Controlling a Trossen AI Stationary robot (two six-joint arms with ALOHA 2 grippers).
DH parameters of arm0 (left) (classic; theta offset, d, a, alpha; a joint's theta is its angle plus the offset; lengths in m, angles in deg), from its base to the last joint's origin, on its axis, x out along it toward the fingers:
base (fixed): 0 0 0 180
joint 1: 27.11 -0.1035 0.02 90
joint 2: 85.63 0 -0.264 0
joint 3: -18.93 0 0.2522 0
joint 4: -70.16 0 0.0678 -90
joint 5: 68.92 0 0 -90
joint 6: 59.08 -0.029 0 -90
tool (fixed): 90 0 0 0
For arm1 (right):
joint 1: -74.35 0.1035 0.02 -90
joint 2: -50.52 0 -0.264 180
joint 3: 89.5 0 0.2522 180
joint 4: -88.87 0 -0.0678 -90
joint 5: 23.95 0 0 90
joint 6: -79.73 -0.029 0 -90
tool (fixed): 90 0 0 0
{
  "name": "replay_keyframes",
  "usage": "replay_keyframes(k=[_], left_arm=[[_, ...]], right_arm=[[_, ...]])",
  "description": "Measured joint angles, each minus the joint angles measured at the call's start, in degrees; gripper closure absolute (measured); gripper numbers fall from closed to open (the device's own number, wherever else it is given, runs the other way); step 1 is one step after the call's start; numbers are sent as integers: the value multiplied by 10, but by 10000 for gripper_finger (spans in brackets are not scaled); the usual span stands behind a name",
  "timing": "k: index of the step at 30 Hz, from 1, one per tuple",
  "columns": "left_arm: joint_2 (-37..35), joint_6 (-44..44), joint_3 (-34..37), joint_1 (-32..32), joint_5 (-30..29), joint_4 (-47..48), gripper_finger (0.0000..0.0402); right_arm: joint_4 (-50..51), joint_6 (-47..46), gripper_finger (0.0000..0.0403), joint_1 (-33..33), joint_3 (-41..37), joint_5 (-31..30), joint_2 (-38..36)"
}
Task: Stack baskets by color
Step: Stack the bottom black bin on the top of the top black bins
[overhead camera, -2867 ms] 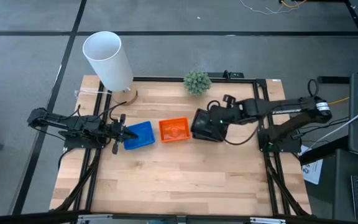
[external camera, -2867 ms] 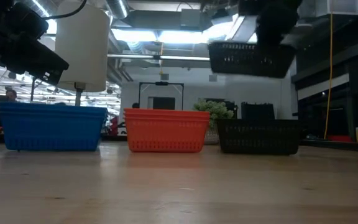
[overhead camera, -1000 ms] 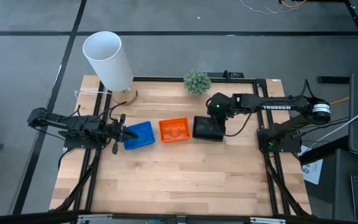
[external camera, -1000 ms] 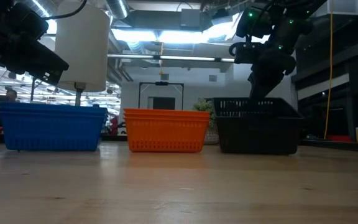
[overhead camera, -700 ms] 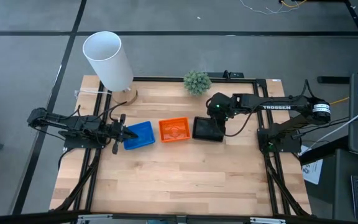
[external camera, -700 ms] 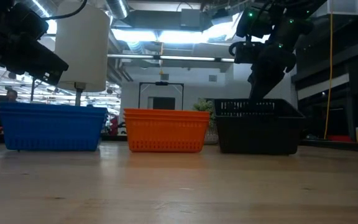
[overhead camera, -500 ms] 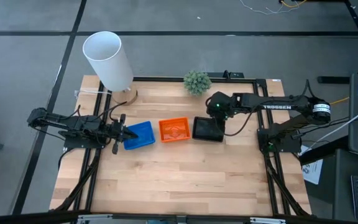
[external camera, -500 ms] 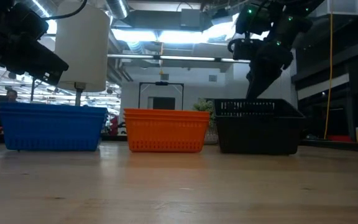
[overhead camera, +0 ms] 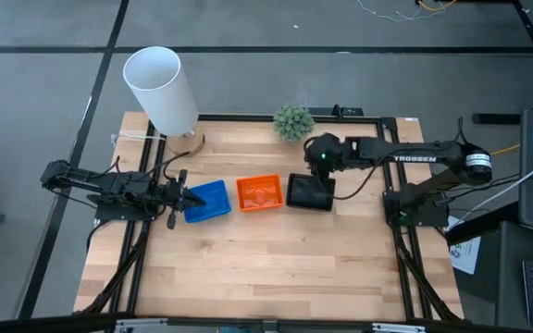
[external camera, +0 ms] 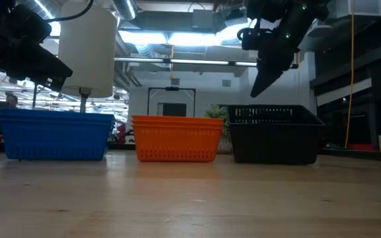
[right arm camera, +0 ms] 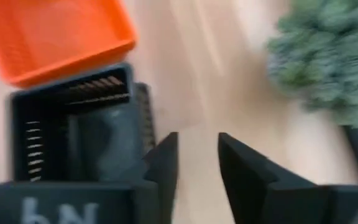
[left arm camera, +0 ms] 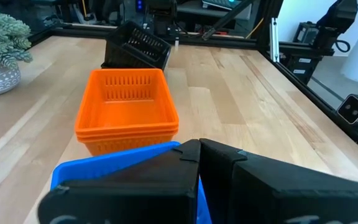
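Three basket stacks stand in a row across the middle of the table in the high view: blue baskets (overhead camera: 207, 200) at left, orange baskets (overhead camera: 259, 192) in the centre, black baskets (overhead camera: 308, 191) at right. All are shallow, rectangular, with slotted mesh walls. In the low view the three stacks sit on the wood, the top black basket tilted, with narrow gaps between neighbours; the orange stack (external camera: 176, 137) shows layered rims.

The right claw (overhead camera: 319, 159) hangs above the far edge of the black stack, apart from it; fingers spread with a clear gap, nothing between them. In the low view it sits at upper right (external camera: 262, 73), clear above the black rim (external camera: 272, 134).

The left claw (overhead camera: 178, 197) lies at the blue stack's left edge, fingers closed together; whether it pinches the blue rim cannot be told.

The lower half of the table (overhead camera: 266, 268) is bare wood. The white cylinder (overhead camera: 160, 90) stands at the upper left corner, and the green plant (overhead camera: 293, 121) at the far edge just beyond the right claw.
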Motion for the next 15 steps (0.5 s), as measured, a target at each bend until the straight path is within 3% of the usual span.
replay_keyframes(k=[5,10,15], left_arm=[[0,-4,0,0,0,1,401],[0,-4,0,0,0,2,401],[0,-4,0,0,0,2,401]], right_arm=[[-23,-1,388,88,2,-181,0],[11,-7,400,176,4,-295,30],[35,-53,401,185,3,-344,87]])
